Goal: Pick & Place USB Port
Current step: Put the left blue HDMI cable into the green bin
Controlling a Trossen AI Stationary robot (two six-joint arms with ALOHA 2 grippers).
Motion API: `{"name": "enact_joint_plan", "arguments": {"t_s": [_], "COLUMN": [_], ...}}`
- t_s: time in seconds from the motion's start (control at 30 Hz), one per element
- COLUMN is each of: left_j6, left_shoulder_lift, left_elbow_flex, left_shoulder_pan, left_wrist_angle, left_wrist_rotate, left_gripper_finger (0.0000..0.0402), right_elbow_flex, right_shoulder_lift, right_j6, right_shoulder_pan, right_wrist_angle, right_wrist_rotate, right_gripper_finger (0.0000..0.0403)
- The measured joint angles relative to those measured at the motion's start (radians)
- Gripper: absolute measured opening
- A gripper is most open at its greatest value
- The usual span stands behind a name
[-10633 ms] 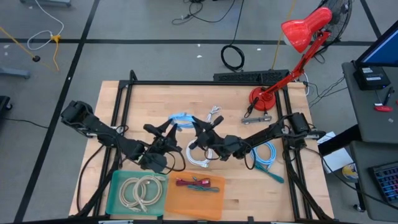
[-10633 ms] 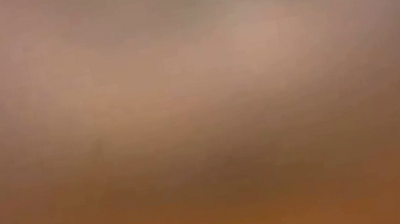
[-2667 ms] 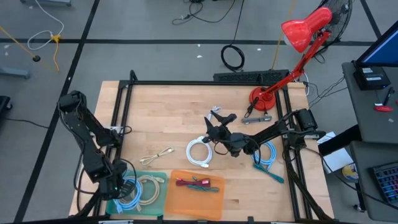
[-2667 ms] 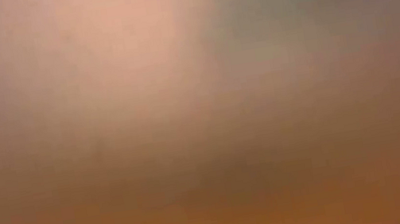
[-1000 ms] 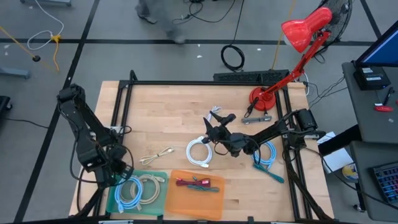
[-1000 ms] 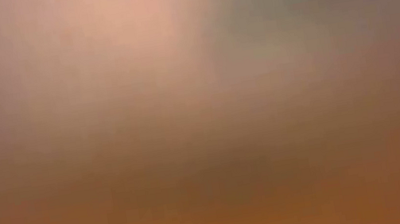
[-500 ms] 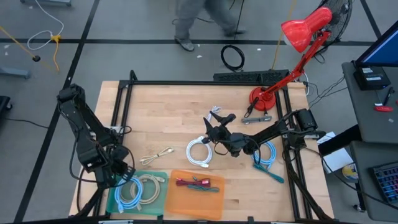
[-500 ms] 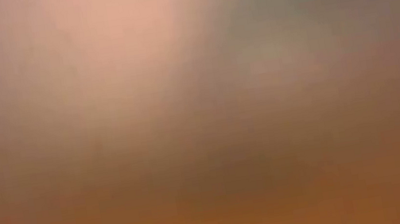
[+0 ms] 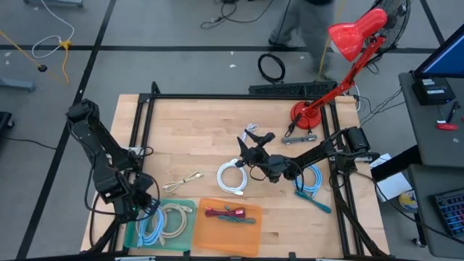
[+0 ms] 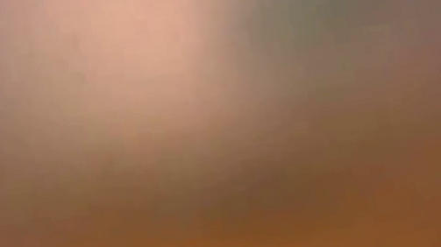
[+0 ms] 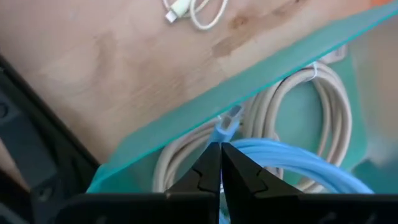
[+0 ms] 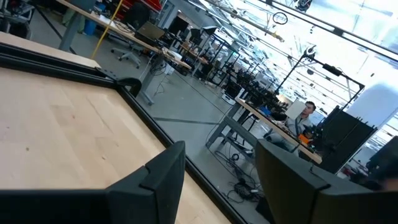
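A light-blue coiled cable (image 9: 150,230) (image 11: 292,162) lies in the green tray (image 9: 129,232) (image 11: 261,68) on top of beige cable coils (image 9: 172,221) (image 11: 311,99). My left gripper (image 9: 138,208) (image 11: 219,149) is shut over the tray's far-left corner, its tips right above the blue cable's plug end (image 11: 227,123). My right gripper (image 9: 250,147) (image 12: 221,186) waits open at mid-table, nothing between its fingers. On the table lie a white cable coil (image 9: 232,177), a thin beige cable (image 9: 183,180) (image 11: 193,9) and another blue cable (image 9: 310,180). The low view is all blur. My left gripper points down into the tray with its shut fingertips (image 11: 211,163) over the blue cable's plug end. Whether they touch the cable I cannot tell.
An orange tray (image 9: 250,232) with a red cable (image 9: 232,214) stands beside the green one at the near edge. A red desk lamp (image 9: 319,112) stands at the far right. A black frame (image 9: 217,96) borders the table. A person walks past beyond the far edge.
My left gripper has moved from mid-table down to the green tray; the blue cable, earlier out on the table, is now in the tray. A person has walked from left to right beyond the table.
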Motion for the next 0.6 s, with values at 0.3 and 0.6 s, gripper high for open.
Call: {"name": "enact_joint_plan", "arguments": {"t_s": [0.3,0.6], "left_j6": [-0.009,0.226], "left_shoulder_lift": [0.000,0.013], "left_elbow_flex": [0.026,0.091], "left_shoulder_pan": [0.000,0.015], "left_wrist_angle": [-0.067,0.242], "left_wrist_rotate": [0.047,-0.199], "left_gripper_finger": [0.0006,0.0002], "right_elbow_flex": [0.000,0.000], "right_shoulder_lift": [0.000,0.000], "right_j6": [0.000,0.000], "right_shoulder_pan": [0.000,0.000], "right_wrist_angle": [0.000,0.000], "right_wrist_rotate": [0.000,0.000], "right_gripper_finger": [0.0187,0.0187]}}
